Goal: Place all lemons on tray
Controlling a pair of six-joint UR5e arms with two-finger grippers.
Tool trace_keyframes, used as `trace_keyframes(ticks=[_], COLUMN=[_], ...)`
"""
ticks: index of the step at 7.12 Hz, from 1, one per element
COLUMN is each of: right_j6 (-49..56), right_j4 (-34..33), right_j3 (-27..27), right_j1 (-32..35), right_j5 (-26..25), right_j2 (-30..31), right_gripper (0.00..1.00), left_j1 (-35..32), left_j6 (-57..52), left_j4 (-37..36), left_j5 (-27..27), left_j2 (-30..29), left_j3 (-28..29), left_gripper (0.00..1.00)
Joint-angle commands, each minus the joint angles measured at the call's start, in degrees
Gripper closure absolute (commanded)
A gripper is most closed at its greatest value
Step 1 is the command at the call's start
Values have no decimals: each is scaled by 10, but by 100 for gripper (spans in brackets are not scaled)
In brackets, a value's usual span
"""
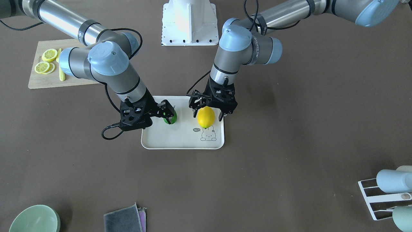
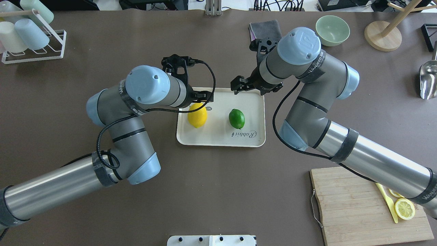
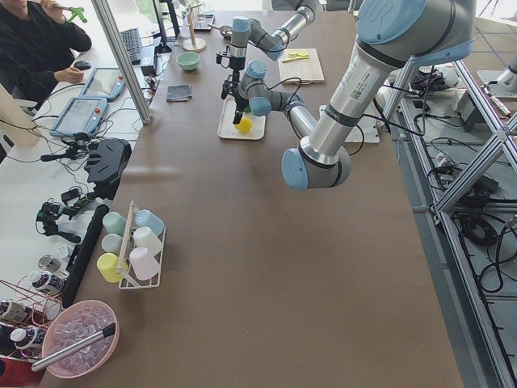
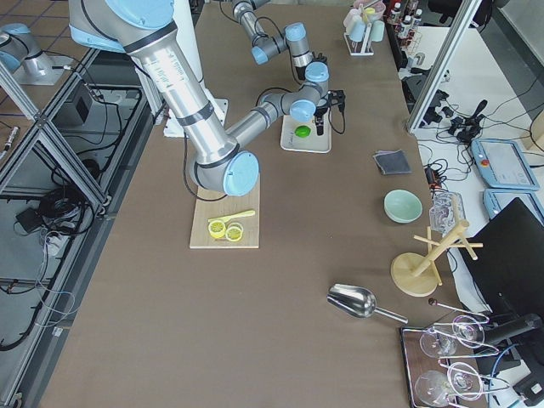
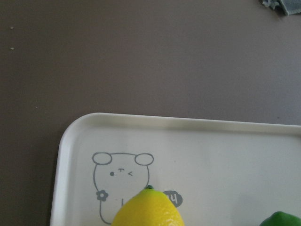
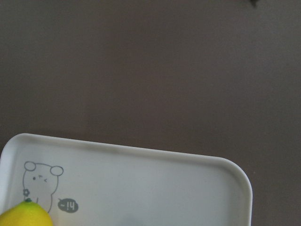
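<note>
I see yellow lemon [image 2: 197, 115], green lemon [image 2: 236, 118] on tray [image 2: 218, 138]; left fingers [image 1: 221, 114] spread astride yellow, right fingers [image 1: 167, 107] open, empty. Next: lift clear.

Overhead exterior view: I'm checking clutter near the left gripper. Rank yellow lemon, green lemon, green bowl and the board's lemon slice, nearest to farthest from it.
From left gripper:
1. yellow lemon, right by it, on tray
2. green lemon, same tray, rightward
3. green bowl, far edge, right
4. lemon slice, cutting board, near right corner
</note>
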State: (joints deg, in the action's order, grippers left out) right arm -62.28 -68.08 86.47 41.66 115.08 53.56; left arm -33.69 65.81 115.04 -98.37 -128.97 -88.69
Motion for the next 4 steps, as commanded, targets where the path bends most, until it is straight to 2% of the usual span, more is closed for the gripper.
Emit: trace_keyframes(ticks=[1, 2, 4], right_j6=[101, 127, 136], right_j4=[6, 6, 5], right_j3=[46, 73, 88], right_j1=[66, 102, 125], right_j5=[21, 22, 19], right_j2=[64, 110, 159], right_gripper=[0, 0, 0], left_j1=[-69, -117, -203], left_j6=[-72, -117, -125], left_j4=[0, 4, 17], left_j5=[-40, -99, -115], left_j2=[67, 92, 140], left_j3=[-65, -66, -67], left_gripper=[2, 2, 2])
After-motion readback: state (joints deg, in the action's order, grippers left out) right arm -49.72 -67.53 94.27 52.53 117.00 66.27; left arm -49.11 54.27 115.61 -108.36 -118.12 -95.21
